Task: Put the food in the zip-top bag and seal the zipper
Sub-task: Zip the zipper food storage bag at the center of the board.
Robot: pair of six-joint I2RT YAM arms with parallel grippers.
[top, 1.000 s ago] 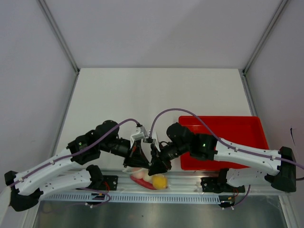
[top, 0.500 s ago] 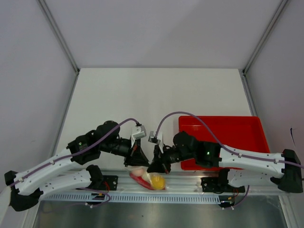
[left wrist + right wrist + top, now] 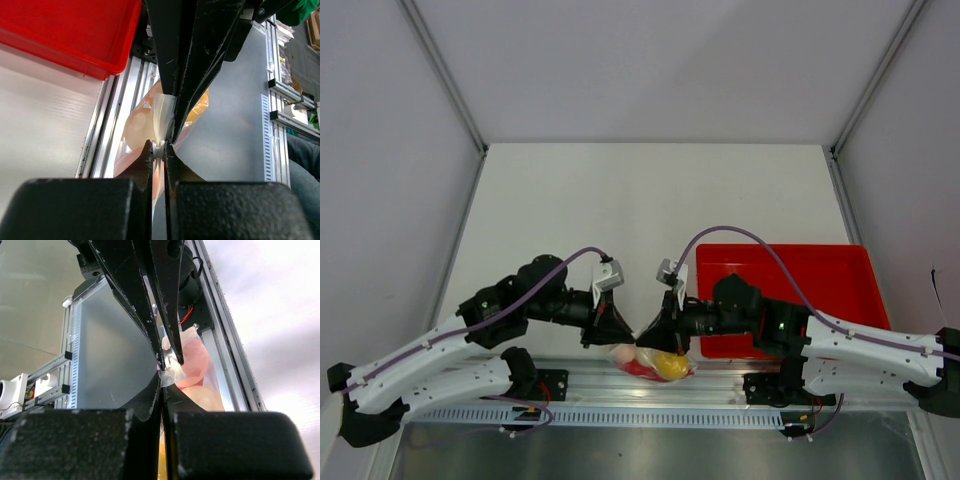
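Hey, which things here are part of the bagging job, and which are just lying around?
In the job:
- bag
- food, inside the bag
- left gripper and right gripper, both pinching the bag's edge

Lying about:
- red tray, beside the right arm

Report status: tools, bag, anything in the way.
Left tool shut on bag edge. Right tool shut on it too, tips nearly meeting. Food inside bag. No obstruction seen.

A robot lab cell: white walls [image 3: 650, 70], aluminium framing rails [image 3: 720, 383], white table [image 3: 640, 200].
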